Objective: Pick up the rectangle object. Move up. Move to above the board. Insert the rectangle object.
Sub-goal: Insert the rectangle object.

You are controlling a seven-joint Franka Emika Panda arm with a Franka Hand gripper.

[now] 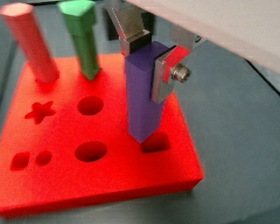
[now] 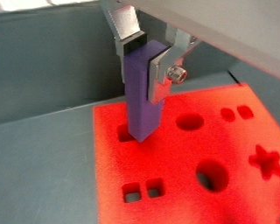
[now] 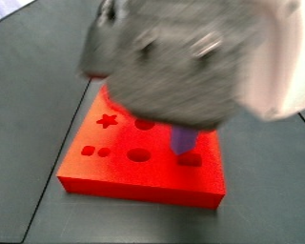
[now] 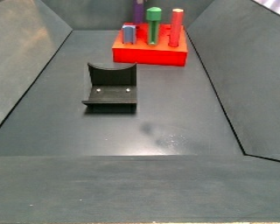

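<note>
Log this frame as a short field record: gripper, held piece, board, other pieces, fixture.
gripper: above the board, shut on the rectangle object
rectangle object: upright, lower end above a square cut-out
board: red-orange; star and round cut-outs open
other pieces: red cylinder and green-topped prism standing in the board
fixture: on the floor, apart from the board
</note>
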